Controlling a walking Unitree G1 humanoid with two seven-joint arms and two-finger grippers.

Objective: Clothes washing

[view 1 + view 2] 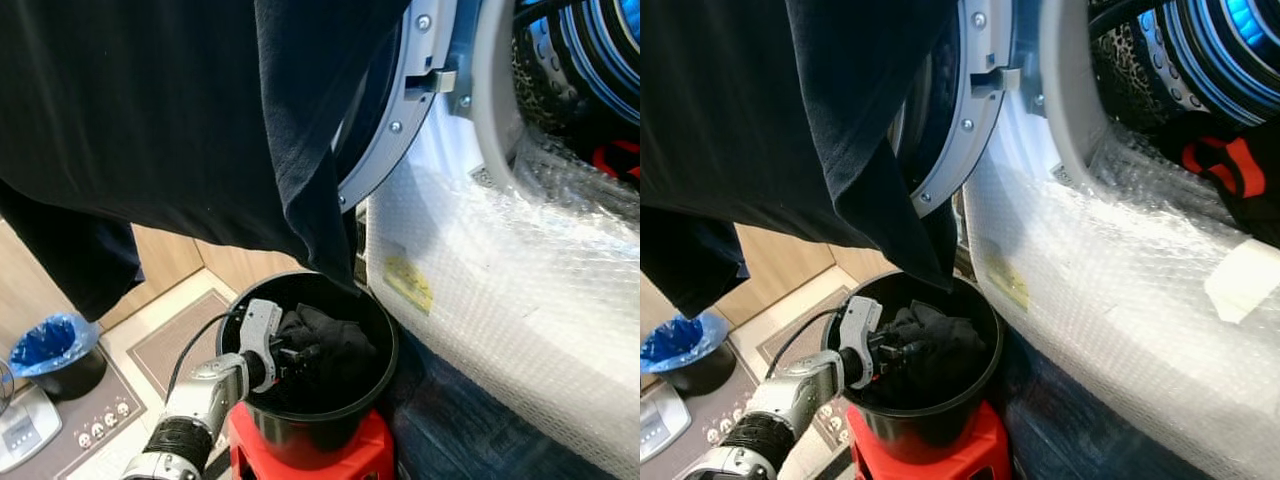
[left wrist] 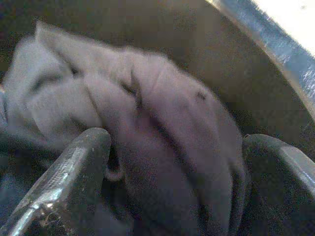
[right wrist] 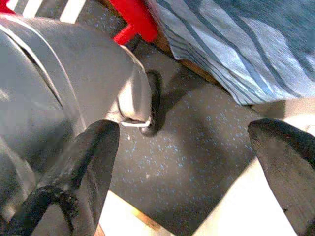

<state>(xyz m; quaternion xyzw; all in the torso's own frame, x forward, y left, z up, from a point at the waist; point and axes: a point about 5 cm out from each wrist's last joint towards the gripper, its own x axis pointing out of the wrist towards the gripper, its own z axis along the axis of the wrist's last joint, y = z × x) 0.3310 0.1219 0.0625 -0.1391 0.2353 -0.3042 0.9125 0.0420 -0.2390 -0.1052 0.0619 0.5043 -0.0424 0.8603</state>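
Note:
A black bucket (image 1: 312, 442) stands on a red stool (image 1: 362, 458) in front of the washing machine. Dark crumpled clothes (image 1: 338, 345) lie inside it. My left gripper (image 1: 300, 352) reaches into the bucket from the left. In the left wrist view the left gripper (image 2: 172, 167) is open, its fingers (image 2: 74, 172) wide apart with the dark cloth (image 2: 162, 128) bunched between them. A large dark navy garment (image 1: 180, 110) hangs over the open washer door (image 1: 402, 130), its tip reaching the bucket's rim. My right gripper (image 3: 182, 132) hangs open over the floor, holding nothing.
The washer front is wrapped in bubble wrap (image 1: 500, 270), and clothes show in the drum (image 1: 585, 80). Blue striped cloth (image 1: 470, 440) lies at the washer's foot. A bin with a blue bag (image 1: 55, 350) and a bathroom scale (image 1: 20, 425) stand at the left on a mat.

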